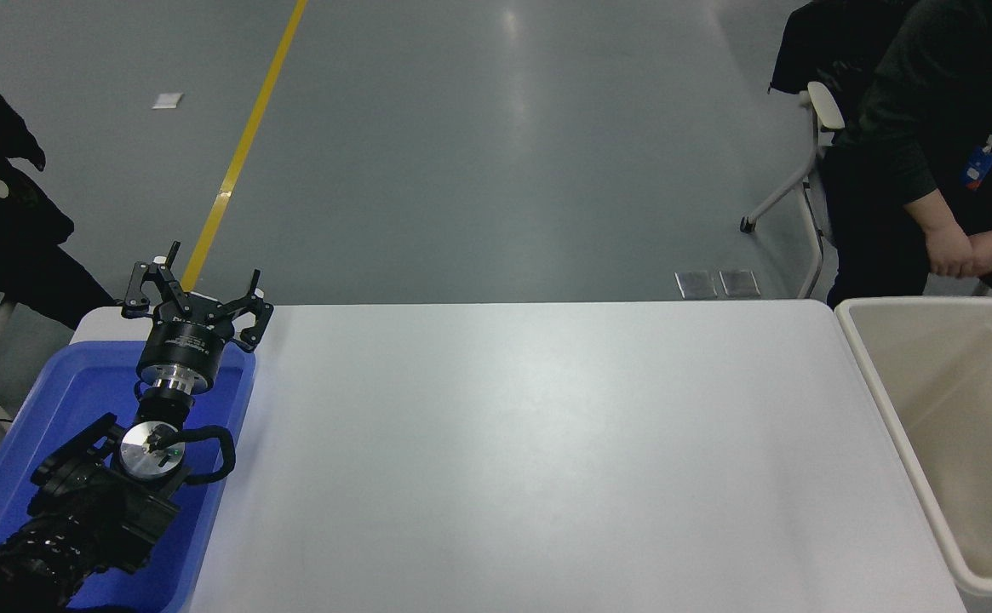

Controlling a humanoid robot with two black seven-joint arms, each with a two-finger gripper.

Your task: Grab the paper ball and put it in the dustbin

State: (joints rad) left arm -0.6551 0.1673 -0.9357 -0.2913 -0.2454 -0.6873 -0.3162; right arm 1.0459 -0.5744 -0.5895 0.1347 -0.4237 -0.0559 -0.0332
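My left claw [197,294] sits parked at the far left, above the far edge of the blue tray [53,400], its fingers spread apart and holding nothing. My right arm and its claw are out of sight, so I cannot say whether that claw is apart, together, or clamped on anything.

The paper ball is nowhere in view: not on the desk [530,460], not in the tray, not in the part of the dustbin [874,375] that shows. The dustbin stands against the desk's right edge, its mouth open upward; only part of its inside is visible, and that part looks bare.

A person [938,170] sits at the far right, behind the dustbin, hands clasped together. Another person's sleeve shows at the far left edge.

Judgement: either the ball is up in my unseen right claw, on the carry, or it lies in a part of the bin I cannot see. I cannot tell which. If on the carry, the next move calls for bringing the right claw over the bin's open mouth, well inside the thick rim, before letting go.
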